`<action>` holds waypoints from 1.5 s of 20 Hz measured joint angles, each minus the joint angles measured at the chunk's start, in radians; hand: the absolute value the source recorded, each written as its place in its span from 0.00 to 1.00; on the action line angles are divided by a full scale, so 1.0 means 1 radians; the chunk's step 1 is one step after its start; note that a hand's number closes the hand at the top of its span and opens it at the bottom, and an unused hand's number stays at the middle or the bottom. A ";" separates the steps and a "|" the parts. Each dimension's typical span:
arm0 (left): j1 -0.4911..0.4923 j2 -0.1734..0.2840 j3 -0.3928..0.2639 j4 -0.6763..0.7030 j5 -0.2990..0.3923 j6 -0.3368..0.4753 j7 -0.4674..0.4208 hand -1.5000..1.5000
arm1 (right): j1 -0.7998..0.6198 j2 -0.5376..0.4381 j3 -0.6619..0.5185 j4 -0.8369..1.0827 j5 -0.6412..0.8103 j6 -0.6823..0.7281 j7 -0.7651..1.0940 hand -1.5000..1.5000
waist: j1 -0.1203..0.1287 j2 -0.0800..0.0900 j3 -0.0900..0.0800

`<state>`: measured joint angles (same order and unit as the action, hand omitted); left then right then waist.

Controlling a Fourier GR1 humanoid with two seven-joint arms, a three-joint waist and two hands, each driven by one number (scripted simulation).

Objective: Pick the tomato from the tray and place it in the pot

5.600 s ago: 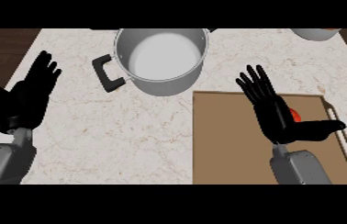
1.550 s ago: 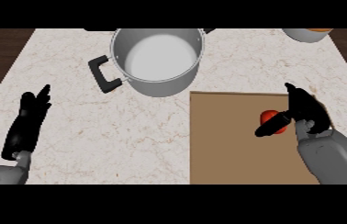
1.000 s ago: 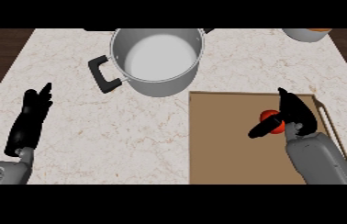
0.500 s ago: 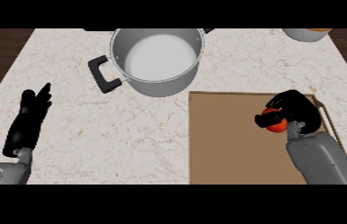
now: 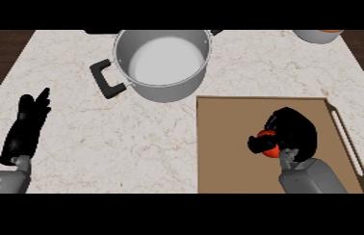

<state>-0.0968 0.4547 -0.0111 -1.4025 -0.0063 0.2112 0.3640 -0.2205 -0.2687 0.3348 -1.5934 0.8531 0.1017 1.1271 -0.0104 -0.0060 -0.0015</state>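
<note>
**Tomato gripped on the tray, carry to the pot not yet made**

Marble counter [image 5: 142, 142] fills the head view, pale and veined, with a brown tray [image 5: 227, 152] at the lower right and a steel pot [image 5: 165, 64] with black handles above and to the left of it. On the tray, the right hand [image 5: 290, 133] has its fingers [image 5: 259, 143] curled round the red tomato [image 5: 270, 150], which shows only in part beneath them. Whether the tomato has lifted clear of the tray cannot be told from this view. The left hand [image 5: 27, 125] rests at the left edge, fingers straight and together. A small bowl [image 5: 318, 34] sits at the far right corner. The grasp looks done; the pot appears empty, so lifting, carrying across the counter and releasing inside are all left
</note>
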 measured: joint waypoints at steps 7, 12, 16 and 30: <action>0.024 -0.002 0.004 -0.023 0.000 -0.005 0.009 0.50 | 0.152 0.135 0.196 -0.188 0.325 -0.003 0.088 1.00 | -0.007 -0.007 -0.001; 0.021 -0.011 0.002 -0.026 -0.010 0.005 0.018 0.50 | 0.169 0.203 0.274 -0.327 0.582 0.017 0.106 1.00 | -0.014 -0.008 -0.002; 0.029 -0.014 -0.003 -0.034 -0.016 0.004 0.016 0.50 | 0.066 0.235 0.320 -0.434 0.761 0.053 0.090 1.00 | -0.002 -0.008 -0.002; -0.021 -0.026 -0.015 -0.010 -0.028 -0.023 0.014 0.50 | -0.461 0.253 0.291 -0.404 0.789 0.193 0.056 1.00 | 0.044 0.002 -0.003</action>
<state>-0.1178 0.4283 -0.0261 -1.4123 -0.0347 0.1882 0.3783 -0.6817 -0.0157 0.6262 -1.9976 1.6419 0.2945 1.1828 0.0335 -0.0039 -0.0047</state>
